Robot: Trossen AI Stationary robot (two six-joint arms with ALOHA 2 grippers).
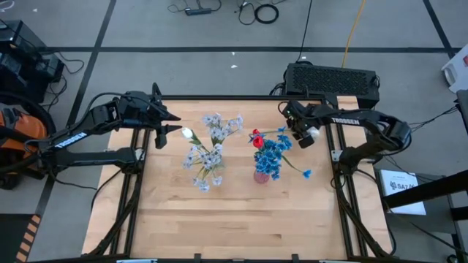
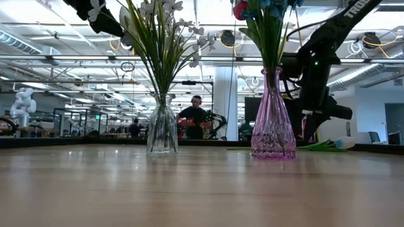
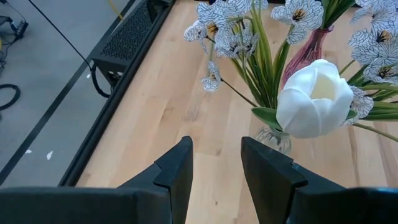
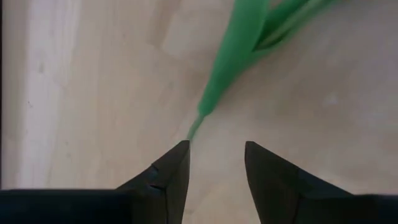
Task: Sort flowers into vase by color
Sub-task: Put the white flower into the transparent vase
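A clear glass vase point(image 2: 162, 129) holds pale lavender-white sprays point(image 1: 212, 146) and one white tulip bud point(image 3: 314, 99). A pink vase point(image 2: 273, 120) holds blue clusters point(image 1: 272, 157) and a red tulip point(image 1: 257, 138). Another white tulip point(image 2: 344, 143) lies flat on the table to the right of the pink vase. My left gripper point(image 3: 214, 165) is open, raised just left of the clear vase's white tulip. My right gripper point(image 4: 214, 168) is open and points down over the lying tulip's green stem end point(image 4: 198, 121), touching nothing that shows.
The wooden table point(image 1: 241, 219) has a dark metal frame round its edges. A black box point(image 1: 333, 77) sits behind the far edge. The two vases stand close together at mid table. People and equipment show in the room beyond, in the low view.
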